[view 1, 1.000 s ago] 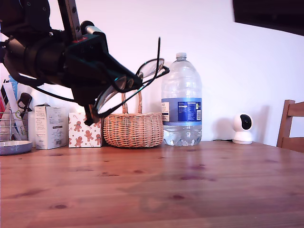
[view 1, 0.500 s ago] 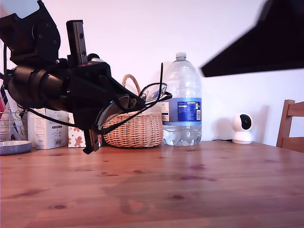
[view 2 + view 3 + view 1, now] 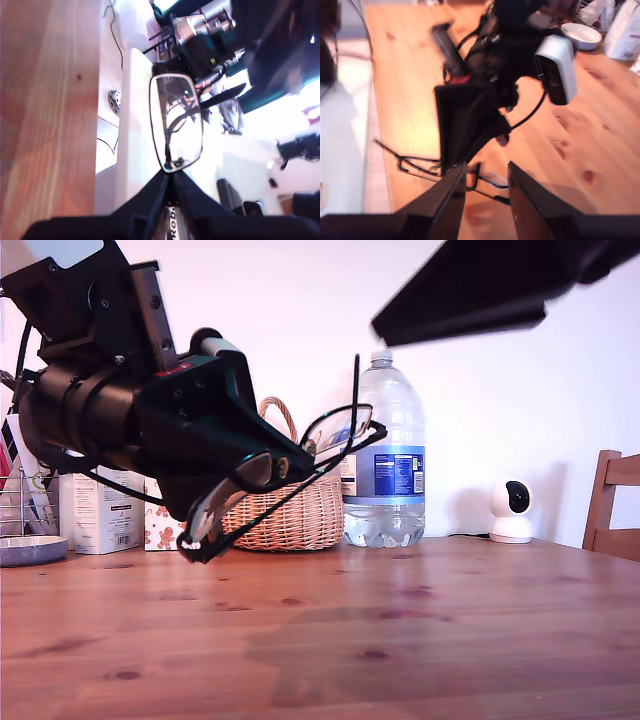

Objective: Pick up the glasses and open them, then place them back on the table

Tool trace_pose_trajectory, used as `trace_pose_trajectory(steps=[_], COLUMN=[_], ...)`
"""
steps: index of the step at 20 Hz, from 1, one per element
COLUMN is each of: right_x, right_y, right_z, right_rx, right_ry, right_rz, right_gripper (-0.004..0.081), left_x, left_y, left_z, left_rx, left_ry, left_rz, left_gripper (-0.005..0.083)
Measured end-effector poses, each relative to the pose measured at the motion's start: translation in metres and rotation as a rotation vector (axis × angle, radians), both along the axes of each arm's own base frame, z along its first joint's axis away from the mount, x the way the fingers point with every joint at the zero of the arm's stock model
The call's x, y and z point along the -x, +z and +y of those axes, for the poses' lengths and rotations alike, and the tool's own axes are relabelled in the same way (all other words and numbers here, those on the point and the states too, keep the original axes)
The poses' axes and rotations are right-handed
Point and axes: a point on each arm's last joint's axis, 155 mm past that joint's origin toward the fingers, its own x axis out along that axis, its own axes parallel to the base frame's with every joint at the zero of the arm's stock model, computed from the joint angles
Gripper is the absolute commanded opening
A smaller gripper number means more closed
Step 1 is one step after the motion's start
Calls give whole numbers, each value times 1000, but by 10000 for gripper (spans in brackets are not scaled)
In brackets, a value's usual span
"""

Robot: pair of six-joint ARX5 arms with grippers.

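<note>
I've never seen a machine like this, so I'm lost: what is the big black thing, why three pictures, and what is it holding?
The big black shape is a robot arm ending in my first gripper, shut on thin black wire-framed glasses, held above the reddish-brown wooden table. One picture comes from a camera facing the table; the other two ride on the grippers. My second gripper looks down with its jaws apart. Standing at the back: a wicker basket, a clear plastic water bottle and a small white camera.
</note>
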Motion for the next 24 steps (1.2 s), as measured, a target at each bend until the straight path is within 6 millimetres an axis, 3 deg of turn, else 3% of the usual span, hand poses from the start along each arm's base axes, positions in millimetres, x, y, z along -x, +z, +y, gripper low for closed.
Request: trace_pose_trajectory(steps=[3,6,15,24], right_x=[17,27,25,34], right_y=[16,18,-20,-38], right_z=[6,8,18,18], right_rx=[-59,-74,19,92], right_ry=[106,152,208,243], right_rz=[44,69,106,98], right_gripper=[232,234,245,244], left_x=[1,1,14,14], left_y=[-3,-4,-16,-18], left_z=[1,0,-4,-3], left_rx=[6,36,-9,-23], left_ry=[-16,-35,-98,-100], left_rz=[-45,-95,-146,-152], left_gripper=[-21,-21,-21,-21])
